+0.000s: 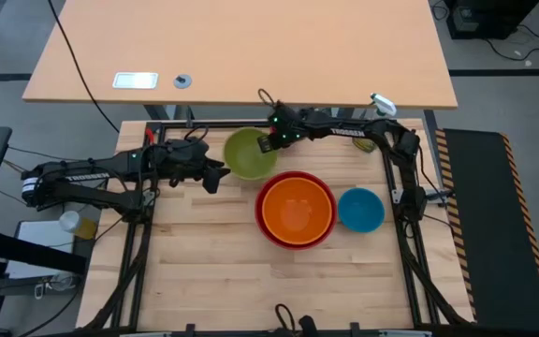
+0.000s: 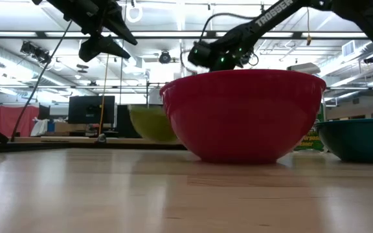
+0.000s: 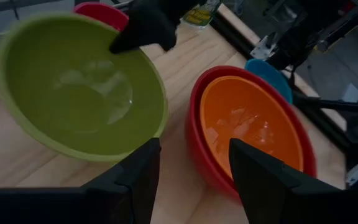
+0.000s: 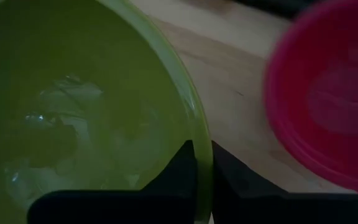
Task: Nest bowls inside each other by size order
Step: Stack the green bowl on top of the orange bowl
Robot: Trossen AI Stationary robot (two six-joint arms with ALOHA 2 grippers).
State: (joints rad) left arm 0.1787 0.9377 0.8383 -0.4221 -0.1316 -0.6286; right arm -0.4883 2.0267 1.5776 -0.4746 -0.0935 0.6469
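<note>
The lime green bowl (image 1: 248, 153) is at the table's far middle; it also shows in the left wrist view (image 3: 73, 87). My right gripper (image 4: 202, 147) reaches in from the far right and is shut on its rim (image 1: 268, 142). My left gripper (image 3: 194, 146) is open and empty, just left of the green bowl (image 1: 219, 176). The orange bowl (image 1: 297, 208) sits nested in the red bowl (image 1: 268, 192). The blue bowl (image 1: 360, 209) stands to their right. The magenta pink bowl (image 4: 328, 93) lies just beyond the green one and is hidden in the high view. My right gripper holds the green bowl by its rim (image 4: 199, 118) on the bowl's far right side, one finger inside the bowl and one outside. The fingers come from above, slanting in from the far right. Whether the bowl is clear of the table, I cannot tell.
A clear spray bottle (image 1: 382, 105) stands at the far right corner. The red-and-orange stack fills the table's middle, close to the green bowl. The black frame rails run along the table's edges. Bare wood lies toward the near edge (image 1: 251, 281).
</note>
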